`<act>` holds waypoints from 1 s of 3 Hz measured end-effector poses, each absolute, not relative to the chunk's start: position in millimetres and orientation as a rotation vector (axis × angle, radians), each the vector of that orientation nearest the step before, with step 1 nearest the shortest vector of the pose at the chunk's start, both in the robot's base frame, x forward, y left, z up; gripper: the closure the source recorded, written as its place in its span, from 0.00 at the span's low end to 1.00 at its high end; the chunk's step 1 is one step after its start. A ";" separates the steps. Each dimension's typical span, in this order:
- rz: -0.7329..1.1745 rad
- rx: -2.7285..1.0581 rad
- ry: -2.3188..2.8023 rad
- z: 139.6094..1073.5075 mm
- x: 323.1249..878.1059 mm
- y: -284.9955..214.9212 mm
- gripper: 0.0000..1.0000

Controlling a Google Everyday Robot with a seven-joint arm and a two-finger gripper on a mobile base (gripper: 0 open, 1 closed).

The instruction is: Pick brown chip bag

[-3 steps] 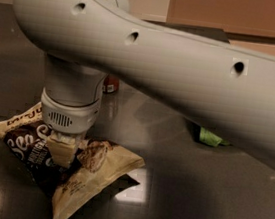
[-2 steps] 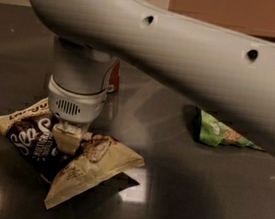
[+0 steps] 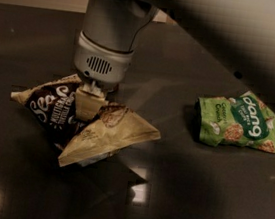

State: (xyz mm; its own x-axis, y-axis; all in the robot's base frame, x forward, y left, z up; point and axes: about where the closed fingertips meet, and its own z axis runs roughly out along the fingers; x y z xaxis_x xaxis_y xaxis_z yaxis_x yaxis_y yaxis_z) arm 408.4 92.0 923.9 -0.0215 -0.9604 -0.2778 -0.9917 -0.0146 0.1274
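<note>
The pincer [image 3: 89, 106] is clamped on the crumpled middle of the brown chip bag [image 3: 109, 133], which is lifted off the table [image 3: 182, 193], well left of the green snack bag [image 3: 237, 119]. The grasp seems made; now comes a steady lift.

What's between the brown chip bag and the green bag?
Only bare dark table, in the camera view. The gripper is closed on the brown chip bag.

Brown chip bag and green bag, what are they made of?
The brown chip bag looks like thin plastic film, mostly matte, creased into sharp folds. The green bag seems similar film, wrinkled, slightly shiny. The end effector is closed on the brown chip bag's middle.
</note>
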 end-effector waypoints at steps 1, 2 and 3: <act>0.483 -2.142 2.037 951.1 423.0 83.6 1.00; 0.513 -2.156 1.931 979.0 431.4 79.9 1.00; 0.537 -2.120 1.839 1002.5 441.7 83.3 1.00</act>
